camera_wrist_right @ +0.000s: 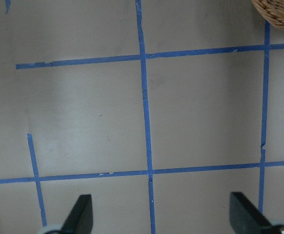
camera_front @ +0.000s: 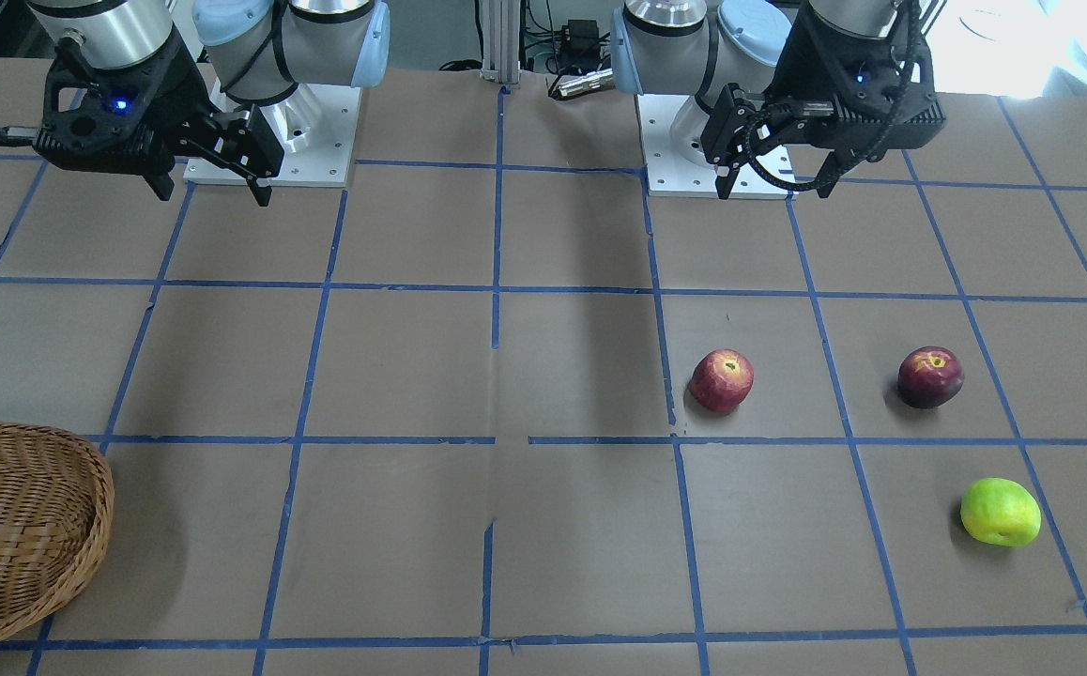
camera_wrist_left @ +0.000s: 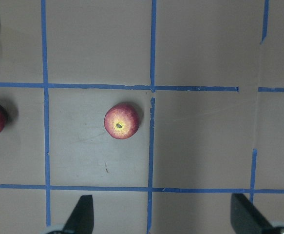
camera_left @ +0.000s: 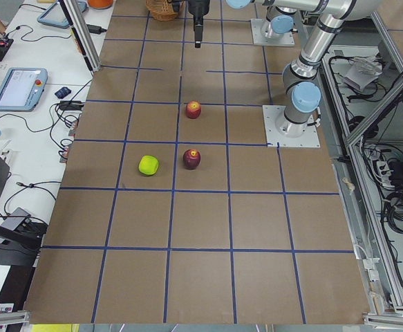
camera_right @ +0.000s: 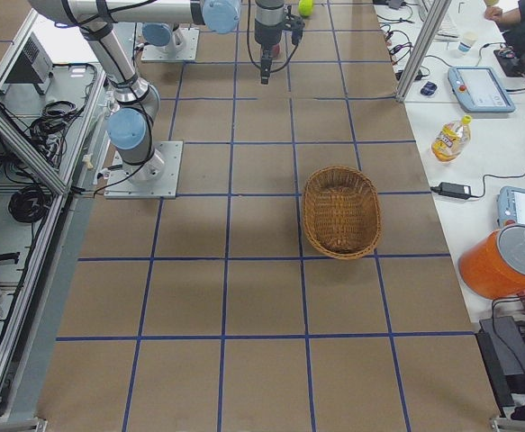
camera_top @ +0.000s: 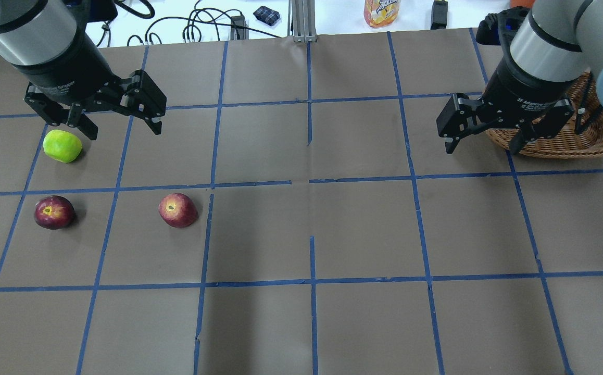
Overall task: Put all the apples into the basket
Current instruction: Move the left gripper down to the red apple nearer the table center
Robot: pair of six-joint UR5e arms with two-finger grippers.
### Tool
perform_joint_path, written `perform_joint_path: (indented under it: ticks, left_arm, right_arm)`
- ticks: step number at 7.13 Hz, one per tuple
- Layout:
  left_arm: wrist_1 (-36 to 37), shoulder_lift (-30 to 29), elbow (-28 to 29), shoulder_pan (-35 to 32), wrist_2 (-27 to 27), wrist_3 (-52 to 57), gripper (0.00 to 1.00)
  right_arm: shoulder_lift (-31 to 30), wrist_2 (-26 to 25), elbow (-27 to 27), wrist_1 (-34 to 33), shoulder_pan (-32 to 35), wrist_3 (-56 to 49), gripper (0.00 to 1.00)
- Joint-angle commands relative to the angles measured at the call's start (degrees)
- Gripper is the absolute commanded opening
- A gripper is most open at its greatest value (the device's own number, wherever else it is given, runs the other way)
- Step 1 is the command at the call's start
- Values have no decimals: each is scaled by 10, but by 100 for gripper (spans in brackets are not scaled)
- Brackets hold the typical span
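Observation:
Three apples lie on the brown table on my left side: a red one (camera_top: 177, 210) (camera_front: 722, 380) (camera_wrist_left: 122, 121), a dark maroon one (camera_top: 54, 212) (camera_front: 930, 376) and a yellow-green one (camera_top: 62, 146) (camera_front: 1000, 512). The wicker basket (camera_top: 567, 143) (camera_front: 84, 526) (camera_right: 340, 211) stands empty on the far right side. My left gripper (camera_top: 124, 130) (camera_wrist_left: 162, 217) is open and empty, held high above the table nearest the red apple. My right gripper (camera_top: 481, 148) (camera_wrist_right: 161, 217) is open and empty, raised well back from the basket.
The table is covered in brown paper with a blue tape grid. The two arm bases (camera_front: 271, 141) (camera_front: 712, 150) are bolted at the robot's edge. A drink bottle (camera_top: 382, 11), cables and tablets lie beyond the far edge.

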Motion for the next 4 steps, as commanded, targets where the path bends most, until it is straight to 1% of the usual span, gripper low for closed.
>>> perform_joint_path:
  ticks: [1, 2, 3, 4]
  left_arm:
    - [-5, -7, 8, 0, 3, -3, 100]
    - [-4, -9, 7, 0, 4, -2, 100]
    - [5, -25, -6, 5, 1, 8, 100]
    - [54, -60, -17, 30, 0, 14, 100]
  right_arm:
    - [0, -2, 0, 0, 0, 0, 100]
    - [0, -2, 0, 0, 0, 0, 100]
    - [0, -2, 0, 0, 0, 0, 100]
    - [0, -2, 1, 0, 0, 0, 100]
